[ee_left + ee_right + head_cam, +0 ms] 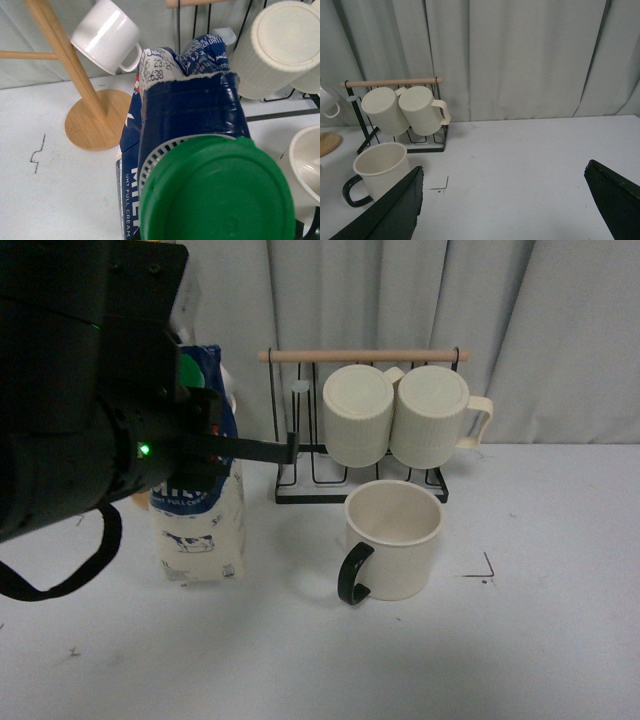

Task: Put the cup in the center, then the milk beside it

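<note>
Milk [200,530] is covered by the left gripper [225,445] (closure can't be told; right gripper [505,167] held wide). Clipped off-centre, it's toppled toward the cup [395,540] beyond that gripper.

All the lettering I can read is on the milk [190,100], which stands toward the left edge of the tabletop. Through my left wrist camera, big white letters "MIL" show on its blue side, with the rest of the word hidden. Smaller white letters beside them read "UHT FULL CREAM". The pale top flap bears stamped black digits. I make out "23" and "638"; the others are unclear. White print on the crumpled blue crest is too distorted to read. From the front, "MILK" and "FULL" can be read on the blue band.
</note>
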